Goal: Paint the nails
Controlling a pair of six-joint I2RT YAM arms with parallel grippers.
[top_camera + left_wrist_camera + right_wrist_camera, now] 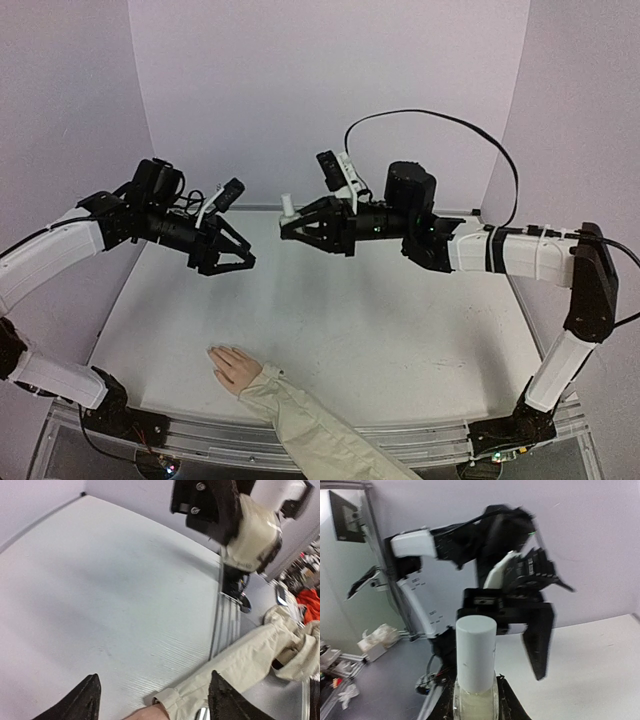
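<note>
The pale pink hand (232, 365) lies flat near the table's front edge, with its cream sleeve (310, 425) running off the front. Its nails are too small to make out. In the left wrist view only the wrist (145, 714) and the sleeve (235, 665) show. My left gripper (245, 260) is open and empty, high above the table and behind the hand. My right gripper (287, 230) is shut on a small white-capped bottle (287, 207), held upright in the air facing the left gripper. In the right wrist view the cap (476, 652) stands above my fingers (512, 707), with the left gripper (507, 625) just beyond it.
The white table (380, 330) has purple walls on three sides. A metal rail (400, 435) runs along the front edge. A black cable (440, 120) loops above the right arm. A black and cream arm part (245, 530) hangs at the top of the left wrist view.
</note>
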